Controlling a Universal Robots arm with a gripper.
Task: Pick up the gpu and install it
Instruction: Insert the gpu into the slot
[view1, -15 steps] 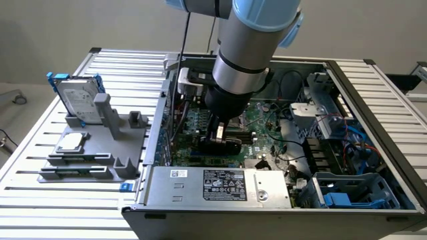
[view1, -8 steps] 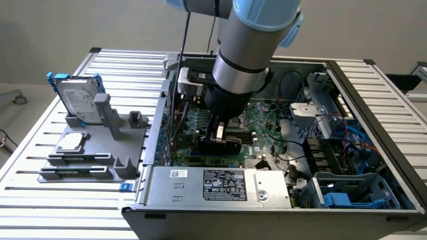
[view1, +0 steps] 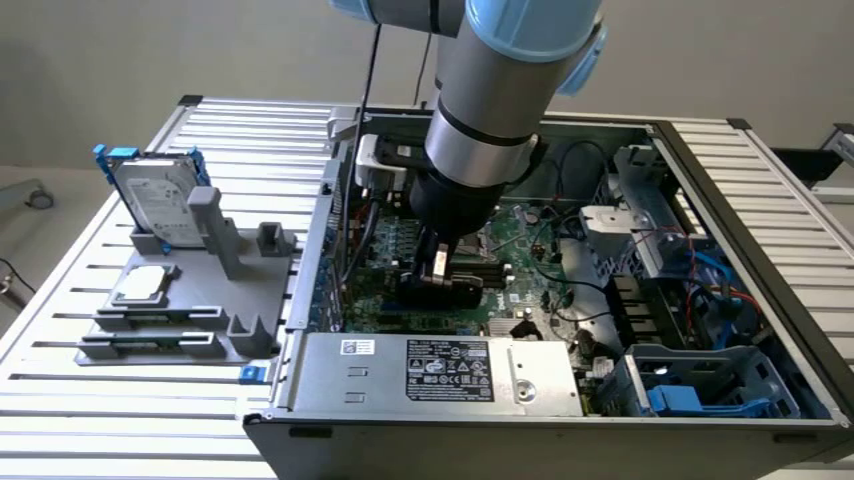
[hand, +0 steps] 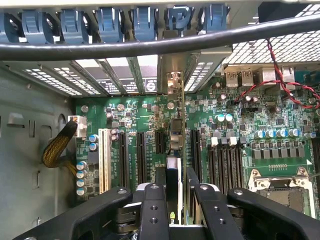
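Fingers (hand: 153, 212), matte black, clamp thin flat gpu (hand: 173, 180) over green motherboard (hand: 240, 125).

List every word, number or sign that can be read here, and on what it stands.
None can be read.
Black label on the power supply: too small.
White sticker beside it: too small.
Hard drive label: blurred.
Motherboard printing: too small.

black cable (hand: 150, 47) stretched across case (hand: 30, 150), empty slots (hand: 141, 157) flanking gpu (hand: 173, 182)
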